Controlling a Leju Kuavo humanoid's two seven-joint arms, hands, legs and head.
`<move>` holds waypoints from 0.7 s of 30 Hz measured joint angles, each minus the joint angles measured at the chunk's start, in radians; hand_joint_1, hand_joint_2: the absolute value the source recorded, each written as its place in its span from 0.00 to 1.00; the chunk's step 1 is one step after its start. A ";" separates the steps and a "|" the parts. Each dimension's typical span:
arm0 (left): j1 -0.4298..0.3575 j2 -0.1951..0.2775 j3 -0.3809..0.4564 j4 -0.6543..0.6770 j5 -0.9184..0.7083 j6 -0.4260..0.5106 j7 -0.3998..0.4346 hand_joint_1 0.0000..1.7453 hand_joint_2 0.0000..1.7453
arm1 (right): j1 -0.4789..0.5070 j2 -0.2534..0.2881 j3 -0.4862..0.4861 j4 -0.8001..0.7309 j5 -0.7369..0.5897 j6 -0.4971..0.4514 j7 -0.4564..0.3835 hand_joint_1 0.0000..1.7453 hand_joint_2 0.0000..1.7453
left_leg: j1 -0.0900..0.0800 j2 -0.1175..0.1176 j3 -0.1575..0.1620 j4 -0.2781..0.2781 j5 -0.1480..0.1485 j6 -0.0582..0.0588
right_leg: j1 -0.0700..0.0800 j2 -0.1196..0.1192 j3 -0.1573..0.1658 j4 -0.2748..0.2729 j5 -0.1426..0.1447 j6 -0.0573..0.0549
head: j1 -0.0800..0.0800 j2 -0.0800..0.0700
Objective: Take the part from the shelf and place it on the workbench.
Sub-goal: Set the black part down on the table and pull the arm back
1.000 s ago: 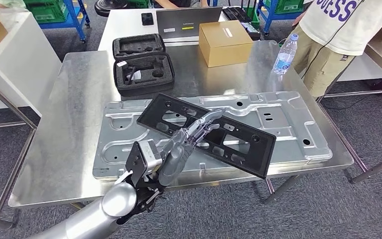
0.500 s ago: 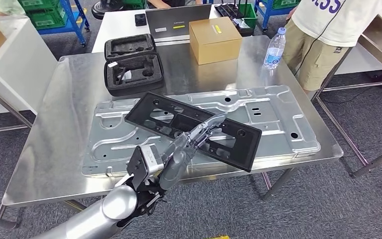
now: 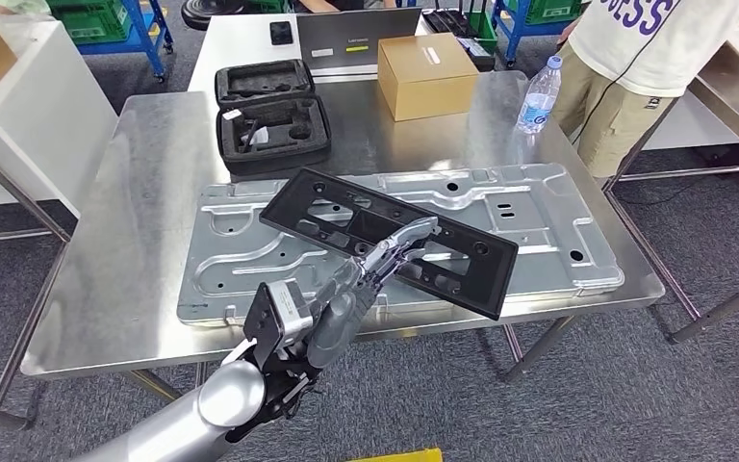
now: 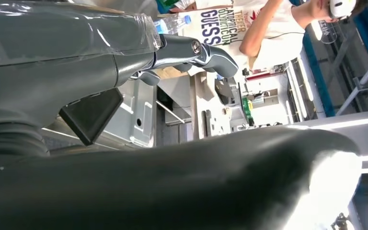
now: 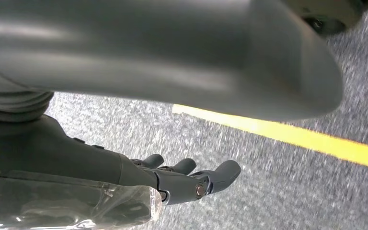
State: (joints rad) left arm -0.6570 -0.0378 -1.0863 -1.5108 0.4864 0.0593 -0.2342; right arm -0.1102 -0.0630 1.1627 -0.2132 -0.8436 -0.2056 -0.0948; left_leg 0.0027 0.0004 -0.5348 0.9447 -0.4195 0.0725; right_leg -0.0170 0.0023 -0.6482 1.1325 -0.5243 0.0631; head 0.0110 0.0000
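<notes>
Your left hand (image 3: 385, 258) is open over the black part (image 3: 390, 238), which lies at an angle on the metal panel (image 3: 539, 207) at the bench's (image 3: 135, 212) front edge. Your right hand (image 5: 191, 179) hangs with fingers spread, holding nothing.

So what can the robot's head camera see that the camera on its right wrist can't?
Head view: the left hand is open over the black part on the grey metal panel on the steel workbench, with a cardboard box, a water bottle and a person behind. Right wrist view: the right hand, fingers apart and holding nothing, above speckled floor with a yellow line. Both show grey floor.
</notes>
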 joint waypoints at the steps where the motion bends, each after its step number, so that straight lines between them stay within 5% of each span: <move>1: 0.003 0.000 0.000 0.000 -0.003 0.003 -0.002 0.00 0.00 | 0.000 0.000 0.000 0.000 0.000 0.000 0.000 0.00 0.00 | 0.000 0.001 -0.005 0.000 0.003 0.001 | -0.001 0.000 -0.026 0.069 -0.032 0.004 | 0.001 0.000; 3: 0.009 0.000 -0.001 0.000 -0.015 0.011 -0.003 0.00 0.00 | 0.001 0.000 0.000 0.000 -0.002 0.000 0.001 0.00 0.00 | 0.000 0.001 -0.013 0.001 0.009 0.000 | -0.004 0.000 -0.037 0.119 -0.043 0.010 | 0.001 0.000; 6: 0.019 0.000 -0.003 0.003 -0.037 0.025 -0.004 0.00 0.00 | 0.000 -0.002 0.000 0.000 -0.002 0.001 0.002 0.00 0.00 | 0.002 0.000 -0.019 0.006 0.013 -0.009 | -0.009 0.000 0.076 -0.069 0.039 0.015 | 0.001 0.000; 8: 0.026 0.000 -0.004 0.008 -0.044 0.030 -0.009 0.00 0.00 | -0.002 -0.003 -0.001 0.000 -0.002 0.002 0.002 0.00 0.00 | -0.001 0.000 -0.026 0.012 0.015 -0.020 | -0.009 0.003 0.125 -0.167 0.066 0.009 | 0.000 0.000; 12: 0.068 -0.002 -0.001 0.046 -0.032 0.031 -0.040 0.00 0.00 | -0.002 -0.002 0.000 0.000 -0.003 0.004 0.002 0.00 0.00 | 0.001 0.000 -0.040 0.024 0.011 -0.042 | -0.006 0.005 0.116 -0.179 0.077 -0.020 | -0.001 0.000; 14: 0.086 -0.002 0.002 0.073 -0.029 0.031 -0.054 0.00 0.00 | -0.003 -0.001 0.000 0.000 -0.003 0.004 0.002 0.00 0.00 | 0.005 0.000 -0.073 0.103 -0.046 -0.051 | -0.007 0.003 0.108 -0.181 0.086 -0.033 | -0.003 0.000; 16: 0.105 -0.002 0.005 0.105 -0.030 0.033 -0.058 0.00 0.00 | -0.003 -0.002 0.000 0.000 -0.004 0.004 0.003 0.00 0.00 | 0.006 0.000 -0.128 0.243 -0.121 -0.058 | -0.005 0.002 0.098 -0.180 0.092 -0.041 | -0.004 0.000; 18: 0.132 -0.001 0.008 0.144 -0.034 0.034 -0.060 0.00 0.00 | -0.002 -0.002 0.000 0.000 -0.005 0.005 0.006 0.00 0.00 | 0.007 0.000 -0.148 0.314 -0.143 -0.059 | -0.004 0.002 0.088 -0.180 0.099 -0.044 | -0.004 0.000; 19: 0.145 -0.001 0.009 0.166 -0.038 0.034 -0.064 0.00 0.00 | -0.001 -0.002 0.000 0.000 -0.006 0.006 0.007 0.00 0.00 | 0.006 0.000 -0.129 0.291 -0.127 -0.057 | -0.003 0.003 0.085 -0.180 0.102 -0.044 | -0.004 0.000; 21: 0.165 -0.003 0.012 0.210 -0.056 0.033 -0.078 0.00 0.00 | -0.001 -0.001 0.000 0.000 -0.006 0.007 0.013 0.00 0.00 | 0.005 0.000 -0.045 0.145 -0.070 -0.047 | -0.003 0.004 0.082 -0.179 0.106 -0.040 | -0.004 0.000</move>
State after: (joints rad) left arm -0.4918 -0.0408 -1.0748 -1.3006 0.4308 0.0927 -0.3122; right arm -0.1115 -0.0645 1.1624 -0.2132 -0.8495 -0.1988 -0.0819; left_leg 0.0075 0.0002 -0.5800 1.0901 -0.4897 0.0258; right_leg -0.0196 0.0059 -0.5663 0.9530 -0.4181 0.0235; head 0.0068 0.0000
